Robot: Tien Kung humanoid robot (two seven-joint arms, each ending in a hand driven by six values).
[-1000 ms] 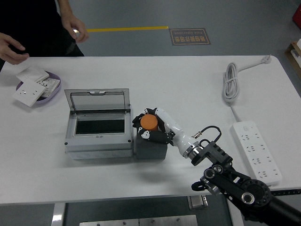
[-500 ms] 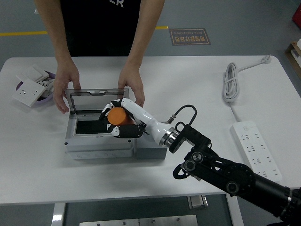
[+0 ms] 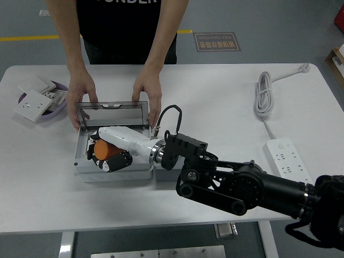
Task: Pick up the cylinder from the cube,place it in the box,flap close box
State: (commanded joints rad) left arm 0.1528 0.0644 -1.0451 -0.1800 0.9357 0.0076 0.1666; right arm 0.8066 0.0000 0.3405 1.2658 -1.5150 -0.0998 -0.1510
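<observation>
Right hand (image 3: 107,153) grips orange cylinder (image 3: 106,149) over open grey box (image 3: 86,173), at tabletop (image 3: 215,91) 9 o'clock. Person's hands (image 3: 81,92) steady lid (image 3: 112,115) from 12 o'clock. Floor sign (image 3: 216,41) writing unreadable. Power strip (image 3: 288,167) at 3 o'clock.

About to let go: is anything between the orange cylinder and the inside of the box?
The box's front rim. The right hand holds the cylinder over the open box; a person's hands hold its lid up behind.

Matt grey plastic box (image 3: 115,171); clear glossy lid (image 3: 112,114).
</observation>
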